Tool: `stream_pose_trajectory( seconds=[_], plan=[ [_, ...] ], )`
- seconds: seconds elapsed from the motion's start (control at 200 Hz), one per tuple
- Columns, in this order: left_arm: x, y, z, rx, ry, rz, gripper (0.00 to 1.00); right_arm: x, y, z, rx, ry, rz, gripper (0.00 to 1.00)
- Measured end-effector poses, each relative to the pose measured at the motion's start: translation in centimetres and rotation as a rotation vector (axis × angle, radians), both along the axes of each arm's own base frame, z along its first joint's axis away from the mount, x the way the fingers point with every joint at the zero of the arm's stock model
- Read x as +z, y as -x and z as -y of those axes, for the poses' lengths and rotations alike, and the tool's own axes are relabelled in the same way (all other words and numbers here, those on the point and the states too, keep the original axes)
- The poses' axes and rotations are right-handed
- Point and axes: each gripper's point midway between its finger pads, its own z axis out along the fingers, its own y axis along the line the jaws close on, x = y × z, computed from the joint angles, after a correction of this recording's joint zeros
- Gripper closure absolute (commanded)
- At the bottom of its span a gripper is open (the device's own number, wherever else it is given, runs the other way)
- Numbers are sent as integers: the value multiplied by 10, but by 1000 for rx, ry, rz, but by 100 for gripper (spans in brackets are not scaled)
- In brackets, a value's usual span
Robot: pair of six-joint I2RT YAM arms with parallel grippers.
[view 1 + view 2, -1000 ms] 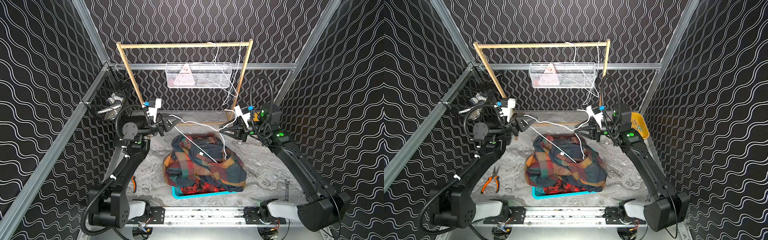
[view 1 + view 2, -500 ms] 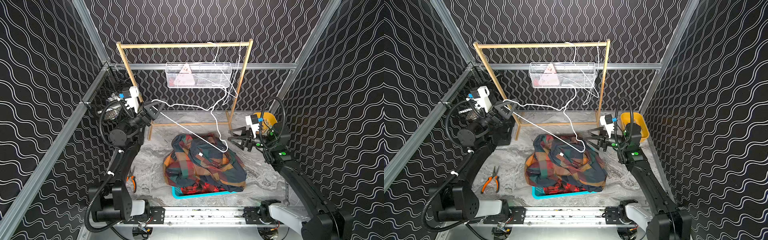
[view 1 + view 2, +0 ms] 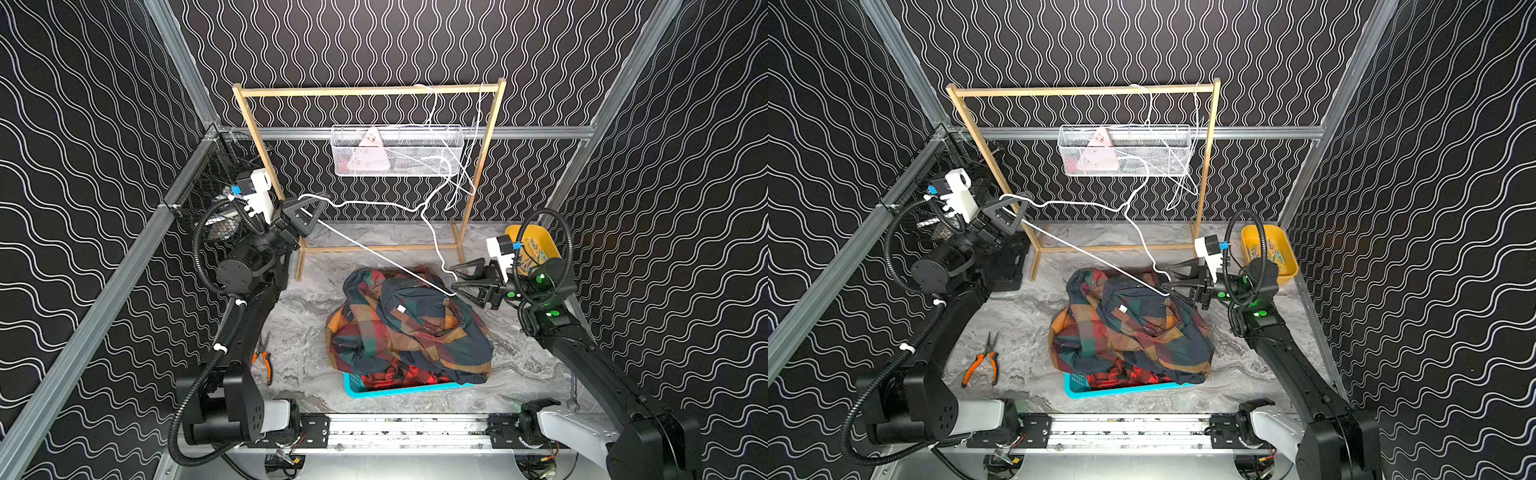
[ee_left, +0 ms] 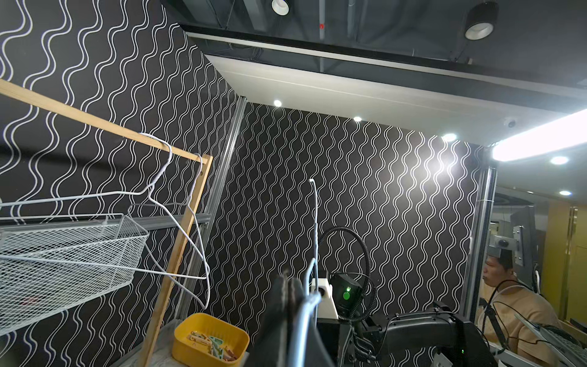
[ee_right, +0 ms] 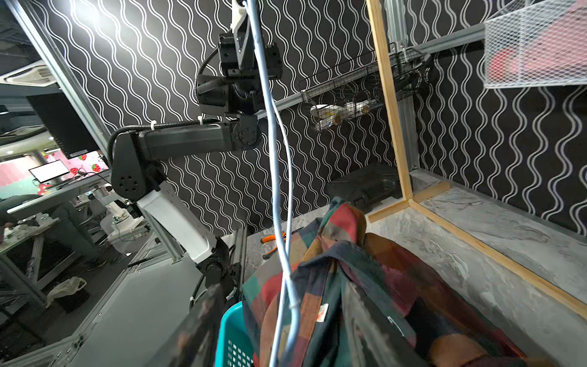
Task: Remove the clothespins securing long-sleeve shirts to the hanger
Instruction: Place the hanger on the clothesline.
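Note:
A bare white wire hanger [image 3: 374,253] [image 3: 1084,251] slants from upper left down to the shirt pile. My left gripper [image 3: 321,198] [image 3: 1023,200] [image 4: 287,282] is shut on its upper end. My right gripper [image 3: 454,277] [image 3: 1166,279] [image 5: 284,287] stands open at the lower end, and the wire [image 5: 273,143] passes between its fingers. The long-sleeve shirts [image 3: 407,328] [image 3: 1129,328] [image 5: 381,286] lie heaped in a teal basket [image 3: 399,388] [image 3: 1121,388]. Several clothespins [image 4: 212,344] [image 3: 1266,251] lie in a yellow bin [image 4: 190,330] [image 3: 540,245].
A wooden rack [image 3: 370,90] stands at the back with two more wire hangers [image 3: 457,166] and a white mesh basket [image 3: 397,151] behind it. Orange-handled pliers [image 3: 264,357] [image 3: 982,361] lie beside the left arm. A black wire basket [image 3: 216,178] hangs on the left wall.
My left gripper has carried its end of the hanger up and to the left. My right gripper has opened and moved down to the lower end of the hanger.

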Motion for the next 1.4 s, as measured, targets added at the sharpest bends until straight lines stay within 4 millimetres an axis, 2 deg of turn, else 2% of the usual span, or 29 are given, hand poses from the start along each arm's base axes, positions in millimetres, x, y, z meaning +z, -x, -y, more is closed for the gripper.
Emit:
stream_pose_trajectory(
  seconds=[0.065, 0.115, 0.14, 0.22, 0.27, 0.425, 0.455, 0.495, 0.53, 0.605, 0.65, 0.781, 0.951, 1.081, 1.156, 1.246, 1.401],
  plan=[
    [0, 0, 0, 2, 3, 0, 100, -2, 0, -5, 16, 1, -9, 41],
    [1, 0, -1, 3, 6, 0, 100, -2, 0, -7, 24, -1, -8, 47],
    [1, 0, -1, 3, 6, 1, 100, -2, 0, -9, 30, -3, -10, 53],
    [1, 0, -1, 3, 8, 1, 100, 0, -1, -13, 40, -8, -12, 85],
    [1, 0, -1, 4, 8, 0, 100, 2, -1, -14, 46, -12, -13, 99],
    [3, 0, -3, 11, 19, 11, 100, 14, -2, -15, 43, -22, -26, 100],
    [3, -1, -4, 14, 21, 11, 87, 18, -2, -14, 33, -21, -29, 100],
    [3, -2, -6, 20, 22, 10, 59, 25, 0, -13, 23, -14, -20, 100],
    [1, -4, -8, 27, 20, 5, 41, 33, 2, -11, 6, -6, -3, 100],
    [-2, -9, -15, 44, 7, -13, 12, 58, 9, -7, -42, 12, 63, 100],
    [-4, -12, -21, 65, 4, -24, 1, 72, 13, -3, -79, 25, 106, 100],
    [-19, -25, -37, 128, -3, -108, 1, 97, 12, 9, -205, 78, 128, 100],
    [-43, -52, -52, 237, -30, -245, 1, 107, -2, 13, -296, 145, 59, 100],
    [-66, -75, -64, 340, -55, -377, 1, 99, -19, -4, -330, 190, -32, 100],
    [-76, -84, -71, 413, -83, -443, 1, 101, -26, -17, -328, 200, -49, 100],
    [-81, -87, -77, 501, -137, -484, 1, 107, -45, -27, -344, 190, -92, 100],
    [-82, -80, -81, 641, -249, -508, 1, 107, -84, -45, -372, 167, -197, 100]
  ],
)
